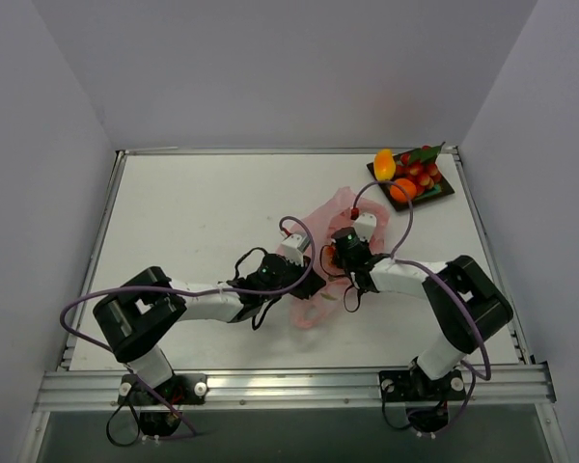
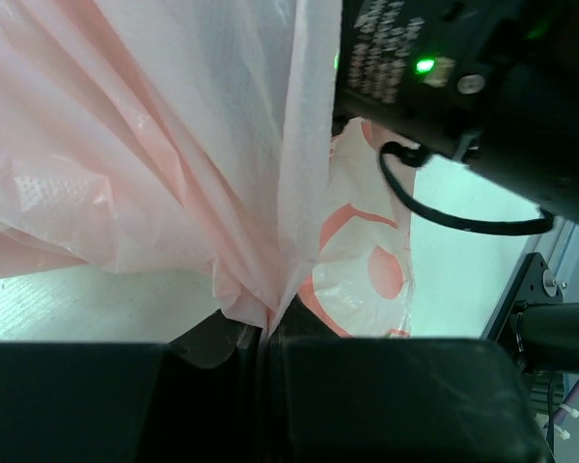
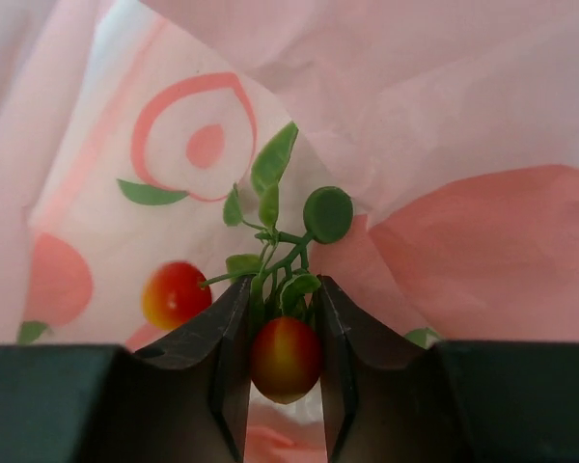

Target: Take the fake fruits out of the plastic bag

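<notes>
Done: several fruits point(image 1: 405, 183) on tray point(image 1: 444, 191), far right | Left gripper point(image 2: 262, 338) clamped on bag point(image 1: 320, 217), mid-table | Right gripper point(image 3: 280, 289) grasping leafy red fruit point(image 3: 285, 359) amid bag folds | Left: lift it out

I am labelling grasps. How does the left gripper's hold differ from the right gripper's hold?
The left gripper pinches a gathered fold of the pink plastic bag; the right gripper pinches a small red-yellow fake fruit below its green leafy stem. The left jaws are nearly together on the thin film; the right jaws stand apart by the fruit's width. Both are shut on something, and both are at the same bag.
</notes>
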`<state>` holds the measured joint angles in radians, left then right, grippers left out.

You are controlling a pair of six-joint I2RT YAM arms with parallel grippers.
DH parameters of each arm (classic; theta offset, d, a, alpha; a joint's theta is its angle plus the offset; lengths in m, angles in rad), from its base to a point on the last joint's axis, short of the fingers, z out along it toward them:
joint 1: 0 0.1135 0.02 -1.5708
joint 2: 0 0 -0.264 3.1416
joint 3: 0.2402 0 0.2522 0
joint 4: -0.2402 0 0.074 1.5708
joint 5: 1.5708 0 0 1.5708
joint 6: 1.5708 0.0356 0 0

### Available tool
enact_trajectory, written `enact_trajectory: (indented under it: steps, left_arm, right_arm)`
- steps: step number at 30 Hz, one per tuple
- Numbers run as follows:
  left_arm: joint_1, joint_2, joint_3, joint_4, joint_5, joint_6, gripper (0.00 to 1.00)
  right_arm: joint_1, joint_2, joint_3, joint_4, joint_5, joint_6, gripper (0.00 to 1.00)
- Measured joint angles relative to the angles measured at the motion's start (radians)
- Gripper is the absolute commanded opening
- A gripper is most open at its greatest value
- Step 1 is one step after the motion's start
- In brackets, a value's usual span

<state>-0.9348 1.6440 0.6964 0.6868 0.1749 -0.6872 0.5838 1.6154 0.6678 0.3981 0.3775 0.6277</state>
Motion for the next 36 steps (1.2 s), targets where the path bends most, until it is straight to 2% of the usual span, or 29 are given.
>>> enact_trajectory:
  steps: [3, 11, 18, 22, 24, 27, 31, 36]
  left_arm:
    - [0.000, 0.000, 0.000, 0.000, 0.000, 0.000, 0.02]
    - [0.000, 0.000, 0.000, -0.006, -0.011, 0.001, 0.02]
    - [0.010, -0.021, 0.010, -0.043, -0.022, 0.003, 0.02]
    - [0.035, -0.056, 0.016, -0.058, -0.024, 0.004, 0.02]
    - [0.046, -0.069, 0.016, -0.058, -0.026, 0.004, 0.02]
    - [0.048, -0.071, 0.016, -0.056, -0.025, 0.004, 0.02]
    - [0.046, -0.071, 0.016, -0.052, -0.015, 0.003, 0.02]
    - [0.046, -0.071, 0.013, -0.049, -0.007, 0.004, 0.02]
  right_arm:
    - [0.008, -0.072, -0.024, 0.000, 0.000, -0.007, 0.05]
    - [0.055, -0.370, -0.052, -0.049, -0.001, -0.029, 0.04]
    - [0.072, -0.632, -0.049, -0.219, -0.028, -0.038, 0.04]
    - [0.047, -0.715, 0.032, -0.324, -0.025, -0.085, 0.04]
    - [-0.015, -0.715, 0.093, -0.343, -0.022, -0.113, 0.04]
    - [-0.174, -0.669, 0.165, -0.330, -0.018, -0.142, 0.04]
    - [-0.404, -0.487, 0.211, -0.224, -0.042, -0.158, 0.04]
    - [-0.552, -0.240, 0.226, -0.111, -0.071, -0.171, 0.04]
